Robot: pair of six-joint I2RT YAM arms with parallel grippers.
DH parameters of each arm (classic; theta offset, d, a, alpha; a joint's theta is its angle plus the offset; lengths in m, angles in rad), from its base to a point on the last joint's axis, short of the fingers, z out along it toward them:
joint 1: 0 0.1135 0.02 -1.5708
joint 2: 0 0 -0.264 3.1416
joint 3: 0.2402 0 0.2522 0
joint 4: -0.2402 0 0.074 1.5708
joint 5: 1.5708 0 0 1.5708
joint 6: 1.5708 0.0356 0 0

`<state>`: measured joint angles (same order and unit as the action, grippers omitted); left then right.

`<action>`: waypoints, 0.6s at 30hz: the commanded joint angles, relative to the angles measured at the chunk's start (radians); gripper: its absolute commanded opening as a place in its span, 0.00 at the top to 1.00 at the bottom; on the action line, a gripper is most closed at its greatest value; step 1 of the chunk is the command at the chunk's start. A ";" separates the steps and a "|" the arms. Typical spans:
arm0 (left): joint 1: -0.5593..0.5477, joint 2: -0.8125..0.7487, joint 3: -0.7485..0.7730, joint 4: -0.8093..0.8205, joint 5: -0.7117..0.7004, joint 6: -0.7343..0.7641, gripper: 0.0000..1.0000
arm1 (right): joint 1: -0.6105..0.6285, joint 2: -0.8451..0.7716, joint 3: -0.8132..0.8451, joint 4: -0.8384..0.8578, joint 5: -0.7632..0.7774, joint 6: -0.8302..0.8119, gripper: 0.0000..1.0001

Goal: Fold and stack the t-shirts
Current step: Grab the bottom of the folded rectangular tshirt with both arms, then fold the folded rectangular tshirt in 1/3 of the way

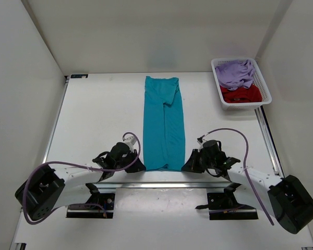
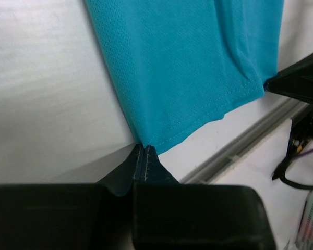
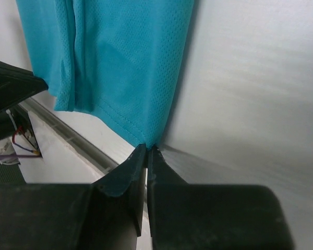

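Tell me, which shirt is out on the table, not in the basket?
The teal t-shirt, spread as a long strip on the table. The lavender t-shirt and dark red t-shirt are bunched up in the white basket.

The left black two-finger claw (image 1: 137,166) sits low, pointing inward. The white-and-black left arm (image 1: 68,179) runs nearly flat from its base at the lower left, with a purple cable looping over its wrist. Its jaws are pressed together, the tips pinching the near left corner of the teal short-sleeved cloth t-shirt (image 1: 164,125). The right black two-finger claw (image 1: 188,167) mirrors it. The right arm (image 1: 255,179) is stretched low from the lower right, its jaws closed on the near right corner.
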<state>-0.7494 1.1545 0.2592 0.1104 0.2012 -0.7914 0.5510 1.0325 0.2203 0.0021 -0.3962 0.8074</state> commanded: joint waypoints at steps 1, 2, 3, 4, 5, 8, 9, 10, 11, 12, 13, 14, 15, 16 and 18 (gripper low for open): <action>-0.036 -0.099 -0.040 -0.052 -0.028 -0.035 1.00 | 0.050 -0.069 -0.021 -0.046 0.039 0.025 1.00; -0.034 -0.151 -0.061 -0.102 -0.023 -0.042 1.00 | 0.094 -0.103 -0.048 -0.082 0.066 0.057 1.00; -0.028 -0.214 -0.084 -0.160 -0.008 -0.045 1.00 | 0.128 -0.153 -0.064 -0.089 0.079 0.085 1.00; -0.030 -0.249 -0.098 -0.201 -0.013 -0.048 1.00 | 0.151 -0.184 -0.084 -0.114 0.095 0.123 1.00; -0.033 -0.322 -0.106 -0.265 -0.010 -0.055 1.00 | 0.188 -0.239 -0.096 -0.134 0.112 0.142 1.00; -0.036 -0.456 -0.088 -0.360 0.001 -0.081 1.00 | 0.190 -0.339 -0.081 -0.210 0.106 0.158 1.00; -0.022 -0.467 -0.060 -0.374 0.013 -0.081 1.00 | 0.147 -0.353 -0.037 -0.232 0.094 0.121 1.00; -0.009 -0.454 -0.043 -0.370 0.021 -0.074 1.00 | 0.079 -0.348 0.009 -0.256 0.071 0.066 1.00; 0.002 -0.440 -0.003 -0.365 0.027 -0.057 1.00 | 0.049 -0.329 0.054 -0.266 0.041 0.040 1.00; 0.015 -0.402 0.050 -0.351 0.027 -0.048 1.00 | -0.018 -0.286 0.088 -0.274 0.027 -0.018 1.00; 0.045 -0.348 0.069 -0.342 0.024 -0.022 1.00 | -0.086 -0.260 0.138 -0.272 -0.007 -0.080 1.00; 0.071 -0.320 0.125 -0.316 0.041 -0.003 1.00 | -0.117 -0.199 0.155 -0.257 -0.038 -0.108 1.00; 0.091 -0.261 0.168 -0.281 0.053 0.007 1.00 | -0.170 -0.127 0.210 -0.249 -0.053 -0.153 1.00; 0.126 -0.231 0.199 -0.266 0.061 0.021 1.00 | -0.192 -0.088 0.253 -0.238 -0.079 -0.187 1.00; 0.224 -0.092 0.274 -0.181 0.107 0.026 1.00 | -0.249 0.050 0.326 -0.173 -0.118 -0.217 1.00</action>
<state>-0.6186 0.9558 0.4389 -0.1780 0.2581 -0.8055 0.3546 0.9653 0.4702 -0.2356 -0.4385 0.7128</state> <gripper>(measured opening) 0.019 0.010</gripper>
